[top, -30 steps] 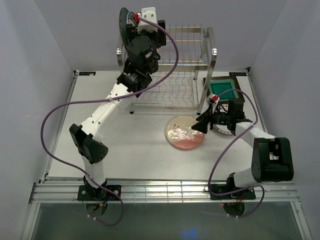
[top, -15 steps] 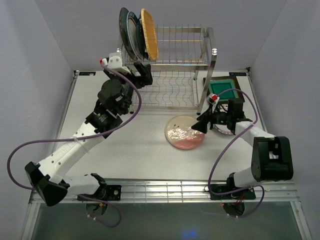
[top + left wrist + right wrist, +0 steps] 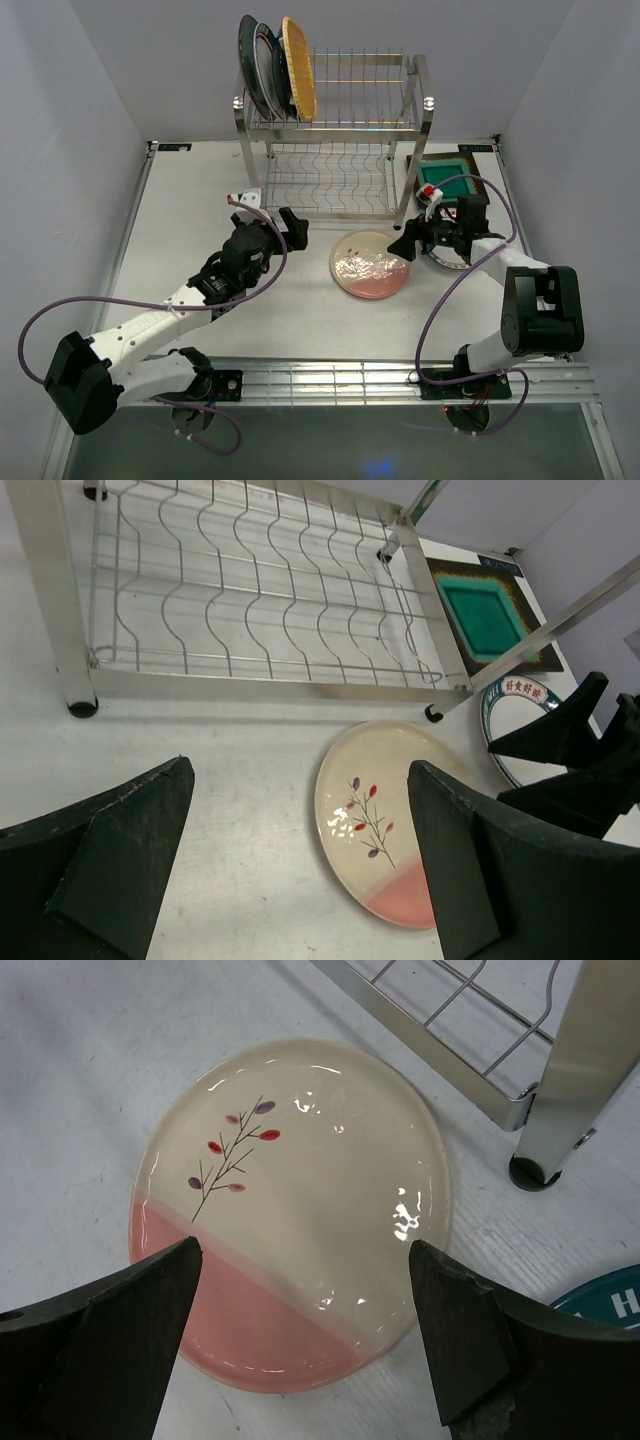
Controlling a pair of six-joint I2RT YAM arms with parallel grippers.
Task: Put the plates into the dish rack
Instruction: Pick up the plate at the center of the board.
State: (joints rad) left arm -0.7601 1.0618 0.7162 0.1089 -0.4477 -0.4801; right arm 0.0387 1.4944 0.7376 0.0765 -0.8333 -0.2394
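Clearly, with our right claw [image 3: 300, 1260] wide open and empty over the pink floral plate [image 3: 368, 265] flat on the tabletop [image 3: 190, 230] before the dish rack [image 3: 330, 128], and our left claw [image 3: 300, 790] likewise nearby, we risk its low rim slipping from a pinch.

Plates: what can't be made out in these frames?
- Racked plates, top view: edge-on and overlapping; count and patterns behind the orange plate unclear.
- White rimmed plate: mostly under the right end effector in top view; cut to a sliver by the right wrist frame edge.
- Rack's upper tier: outside both wrist views.
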